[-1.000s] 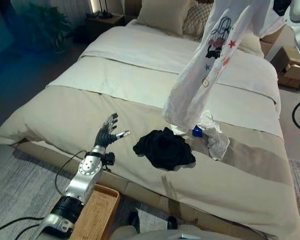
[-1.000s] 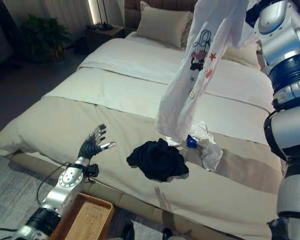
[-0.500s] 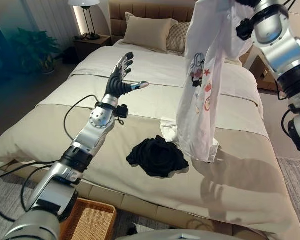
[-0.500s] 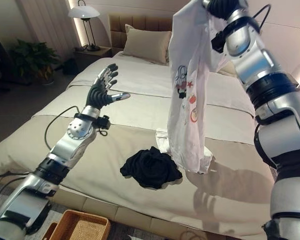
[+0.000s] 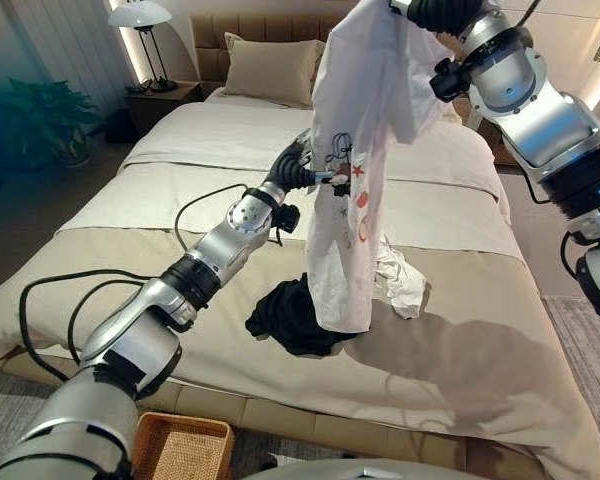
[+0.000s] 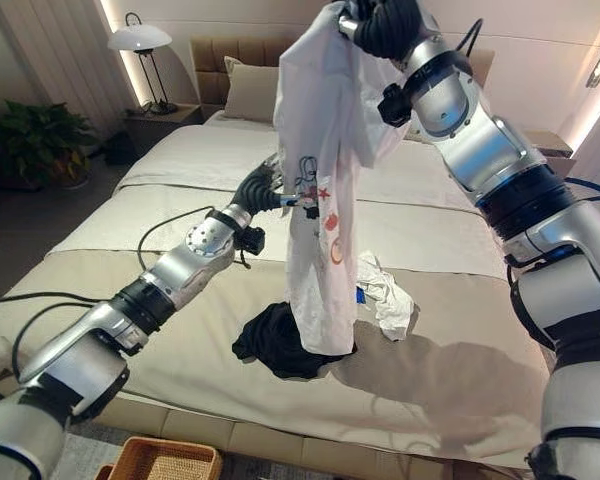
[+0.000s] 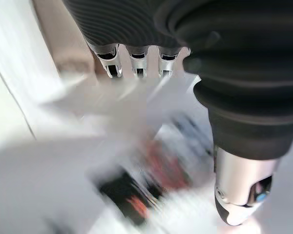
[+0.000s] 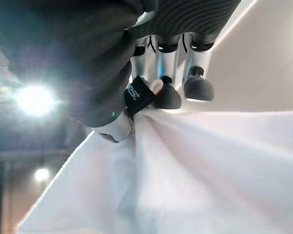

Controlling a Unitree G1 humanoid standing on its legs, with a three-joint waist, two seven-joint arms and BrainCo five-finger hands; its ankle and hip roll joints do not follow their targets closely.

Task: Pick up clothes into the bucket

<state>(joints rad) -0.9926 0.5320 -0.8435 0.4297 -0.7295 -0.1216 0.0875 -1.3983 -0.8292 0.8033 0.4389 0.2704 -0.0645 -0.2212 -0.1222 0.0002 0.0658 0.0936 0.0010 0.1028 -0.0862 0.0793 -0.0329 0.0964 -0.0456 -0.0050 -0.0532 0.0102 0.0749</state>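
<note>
Left eye view: the right hand (image 5: 435,12) is raised high over the bed (image 5: 480,350), fingers curled into the top of a white printed shirt (image 5: 355,150) that hangs full length, its hem just above a black garment (image 5: 285,315) lying on the bedcover. Holding it that high seems meant to lift the whole shirt clear of the bed. The left hand (image 5: 298,170) reaches across to the shirt's edge at mid-height, by the print, probably to gather the loose cloth; whether it has taken hold I cannot tell. A crumpled white piece of clothing (image 5: 398,283) lies behind the shirt. The wicker bucket (image 5: 185,448) stands on the floor at the foot of the bed, near the left arm and well apart from the shirt.

Right eye view: the same scene; a lamp (image 6: 140,40) stands by the pillow (image 6: 252,88).

Left wrist view: straight fingers (image 7: 137,59) and the thumb point at blurred white cloth with print; contact is not clear.

Right wrist view: dark fingertips (image 8: 167,97) and thumb pinch a bunched fold of the shirt, which falls away below.
</note>
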